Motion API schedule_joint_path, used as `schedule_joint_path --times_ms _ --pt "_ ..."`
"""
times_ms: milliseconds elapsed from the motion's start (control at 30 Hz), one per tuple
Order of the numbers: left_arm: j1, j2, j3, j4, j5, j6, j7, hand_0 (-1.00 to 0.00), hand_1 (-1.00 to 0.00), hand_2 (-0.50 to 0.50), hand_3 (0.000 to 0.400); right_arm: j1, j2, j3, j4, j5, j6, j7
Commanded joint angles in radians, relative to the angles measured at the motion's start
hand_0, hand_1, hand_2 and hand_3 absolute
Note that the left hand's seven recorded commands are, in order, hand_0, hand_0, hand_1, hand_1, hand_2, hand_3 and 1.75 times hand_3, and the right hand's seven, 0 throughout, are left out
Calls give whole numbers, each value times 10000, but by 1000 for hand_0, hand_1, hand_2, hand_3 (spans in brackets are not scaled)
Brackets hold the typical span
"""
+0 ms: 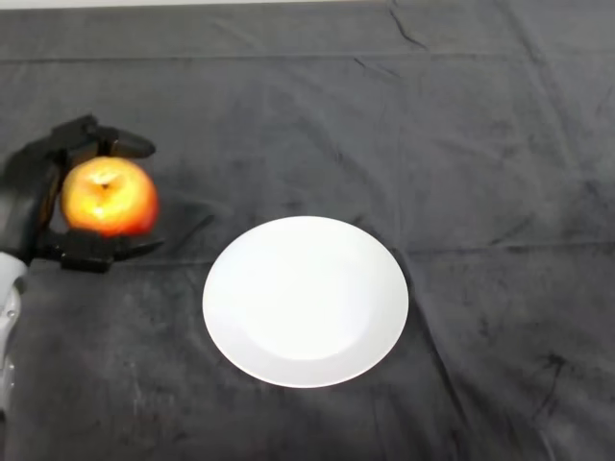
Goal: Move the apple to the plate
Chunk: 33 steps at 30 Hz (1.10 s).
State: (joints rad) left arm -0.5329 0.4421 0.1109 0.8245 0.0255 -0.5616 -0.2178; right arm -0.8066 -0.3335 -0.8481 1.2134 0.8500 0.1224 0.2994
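Observation:
A red and yellow apple (109, 196) sits at the left of the head view, held in my black left hand (31, 197). Fingers curl over its top and the thumb wraps under it, so the hand is shut on the apple. A round white plate (306, 300) lies on the dark cloth in the middle of the view, to the right of the apple and a little nearer to me. The plate has nothing on it. The apple's edge is a short gap from the plate's left rim.
The dark grey cloth (480, 144) covers the whole table, with folds and creases across it. My silver-grey forearm (8, 317) comes in at the lower left edge.

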Motion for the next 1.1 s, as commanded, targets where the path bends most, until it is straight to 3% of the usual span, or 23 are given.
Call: schedule_joint_path --times_ms 33,633,1100 --pt "158 -69 -295 -541 230 -132 166 -1000 -1000 0 400 -220 -213 -164 -239 112 -59 26" --pt "194 -890 -1022 -1694 954 167 1494 -1000 -1000 0 400 -195 -189 -145 -305 108 -48 -1" --pt "361 -1516 -2293 -2414 1245 592 2251 -1000 -1000 0 400 -178 -174 -133 -351 107 -39 -21"
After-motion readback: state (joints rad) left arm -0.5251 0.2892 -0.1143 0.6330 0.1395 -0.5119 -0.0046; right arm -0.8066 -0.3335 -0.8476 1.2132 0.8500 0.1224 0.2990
